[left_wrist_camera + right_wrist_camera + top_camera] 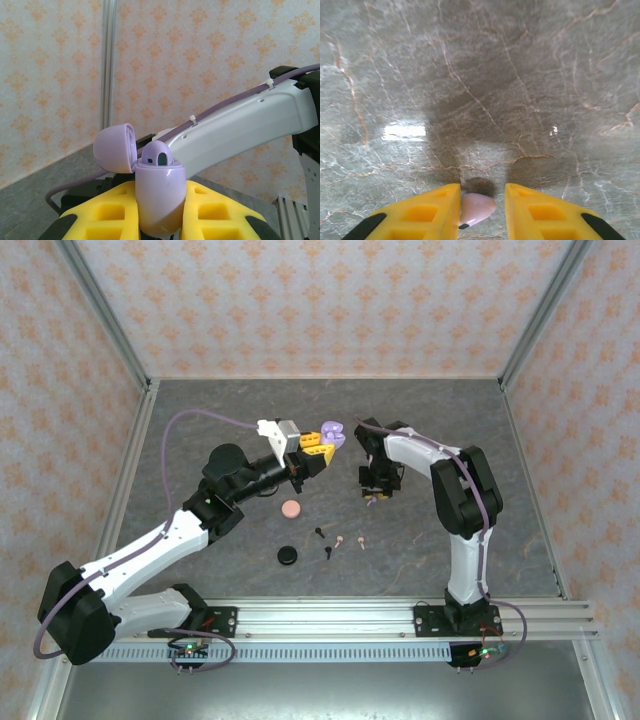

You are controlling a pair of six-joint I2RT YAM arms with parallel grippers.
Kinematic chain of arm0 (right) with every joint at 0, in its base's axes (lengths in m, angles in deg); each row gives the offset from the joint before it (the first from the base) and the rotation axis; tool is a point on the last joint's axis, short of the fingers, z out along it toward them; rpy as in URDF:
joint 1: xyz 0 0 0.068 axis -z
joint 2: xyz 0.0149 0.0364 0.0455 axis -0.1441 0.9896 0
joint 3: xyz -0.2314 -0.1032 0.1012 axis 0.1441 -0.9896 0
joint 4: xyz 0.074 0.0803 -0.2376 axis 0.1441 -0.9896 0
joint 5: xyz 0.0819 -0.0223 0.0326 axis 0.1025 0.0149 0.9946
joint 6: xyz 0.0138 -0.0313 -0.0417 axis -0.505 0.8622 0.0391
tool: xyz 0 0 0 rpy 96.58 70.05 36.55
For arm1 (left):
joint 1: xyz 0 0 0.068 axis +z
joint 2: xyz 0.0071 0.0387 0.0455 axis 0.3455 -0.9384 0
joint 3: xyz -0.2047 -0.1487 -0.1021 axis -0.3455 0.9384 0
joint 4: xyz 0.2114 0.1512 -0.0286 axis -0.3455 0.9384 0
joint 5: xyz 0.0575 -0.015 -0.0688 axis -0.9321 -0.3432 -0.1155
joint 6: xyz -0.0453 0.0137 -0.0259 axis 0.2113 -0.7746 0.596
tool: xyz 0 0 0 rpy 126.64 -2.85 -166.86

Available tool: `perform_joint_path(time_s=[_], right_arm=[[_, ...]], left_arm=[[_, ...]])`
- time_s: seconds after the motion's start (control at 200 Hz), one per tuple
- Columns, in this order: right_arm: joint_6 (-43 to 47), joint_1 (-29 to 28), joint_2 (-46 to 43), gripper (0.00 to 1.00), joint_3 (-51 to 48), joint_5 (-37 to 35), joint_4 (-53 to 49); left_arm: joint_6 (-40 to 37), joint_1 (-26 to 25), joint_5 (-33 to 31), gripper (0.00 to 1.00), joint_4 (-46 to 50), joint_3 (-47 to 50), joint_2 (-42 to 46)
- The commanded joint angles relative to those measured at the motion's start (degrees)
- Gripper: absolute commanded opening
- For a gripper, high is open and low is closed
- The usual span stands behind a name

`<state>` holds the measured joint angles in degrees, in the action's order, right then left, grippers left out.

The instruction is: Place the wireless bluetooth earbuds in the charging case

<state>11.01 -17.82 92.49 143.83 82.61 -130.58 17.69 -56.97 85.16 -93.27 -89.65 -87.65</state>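
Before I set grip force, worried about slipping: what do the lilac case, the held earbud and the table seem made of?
Lilac case: smooth, semi-gloss plastic, judging by the soft sheen on its shell. Earbud: likely glossy plastic, with a pale sheen. Table: polished stone or stone-print laminate; it shows veins and mirrored light, and I can't tell which.

A grey stone-patterned tabletop (pixel 200 410) with pale and rust-coloured veins covers the floor of the cell. In the right wrist view its polished surface carries a bright patch of glare (pixel 404 131) at the left and a broad dark shadow across the middle. Cream wallpapered walls with orange floral motifs (pixel 300 300) enclose it on three sides. Two slanting silver metal corner posts, one on the left (pixel 104 310) and one on the right (pixel 547 310), mark the back corners. A long aluminium rail (pixel 330 618) runs along the near edge, with a white perforated strip (pixel 330 651) just in front of it.
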Motion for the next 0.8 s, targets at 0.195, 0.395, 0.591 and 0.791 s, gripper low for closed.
perform_joint_path(time_s=[0.195, 0.395, 0.591, 0.791], right_arm=[[-0.4, -0.4, 0.5, 0.31, -0.2, -0.3, -0.8], [-0.9, -0.3, 1.0, 0.33, -1.2, -0.3, -0.6], [-1.1, -0.3, 1.9, 0.32, -2.2, 1.1, 0.4], [-1.1, -0.3, 2.1, 0.29, -3.4, 2.8, 2.7]], left_arm=[[-1.7, -0.2, -1.2, 0.00, -0.2, -0.9, 0.4], [-1.7, -0.2, -1.2, 0.00, -0.2, -1.2, 0.1], [-1.6, -0.2, -1.0, 0.00, 0.1, -1.5, -0.2], [-1.7, -0.2, -1.0, 0.00, 0.4, -1.9, -0.6]])
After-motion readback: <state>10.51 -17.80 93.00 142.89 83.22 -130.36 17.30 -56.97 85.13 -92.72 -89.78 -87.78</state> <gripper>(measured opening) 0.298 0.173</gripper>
